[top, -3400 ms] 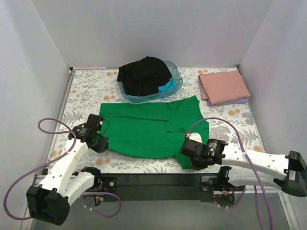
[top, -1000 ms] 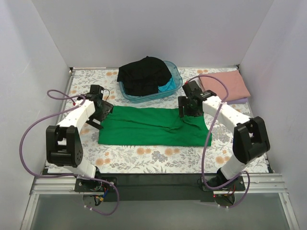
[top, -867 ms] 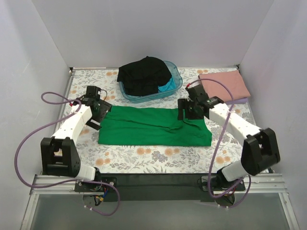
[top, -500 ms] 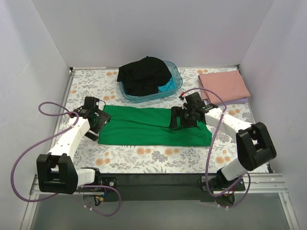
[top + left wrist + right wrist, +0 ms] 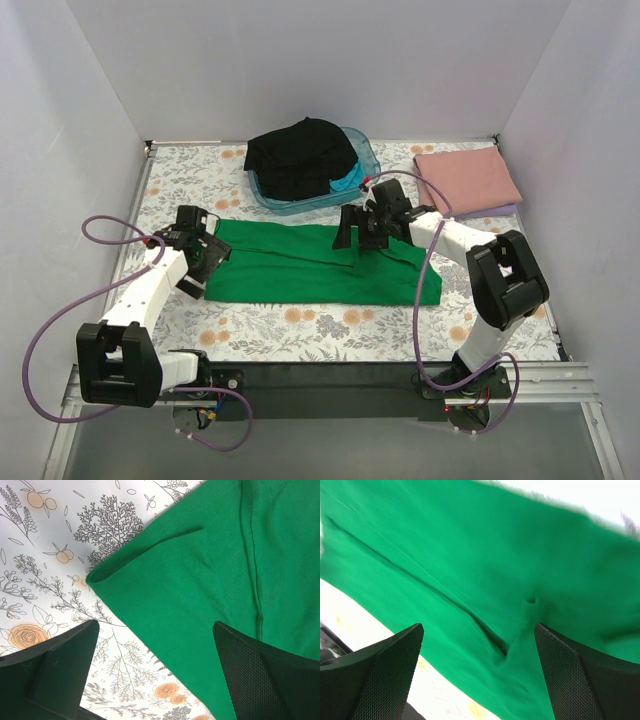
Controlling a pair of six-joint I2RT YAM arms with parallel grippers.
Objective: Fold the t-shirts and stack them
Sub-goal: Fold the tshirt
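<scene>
A bright green t-shirt (image 5: 320,265) lies folded into a long band across the middle of the table cover. My left gripper (image 5: 207,262) hovers open over its left end. In the left wrist view the shirt's hemmed corner (image 5: 225,555) lies under the open fingers (image 5: 55,665), nothing held. My right gripper (image 5: 355,235) stands open above the shirt's far edge, right of centre. In the right wrist view a crease of green fabric (image 5: 485,570) lies below the gripper (image 5: 477,675). A folded pink t-shirt (image 5: 468,180) lies on a lilac one (image 5: 505,212) at the back right.
A translucent blue tub (image 5: 368,160) at the back centre holds a heaped black t-shirt (image 5: 300,158) and a turquoise one (image 5: 348,183). The floral table cover (image 5: 330,325) shows in front of the green shirt. White walls close in the left, back and right sides.
The flat green shirt has been folded in half into a band. In the last second the right gripper let go, opened wide and slid left along the far edge; the left gripper drew back slightly.
</scene>
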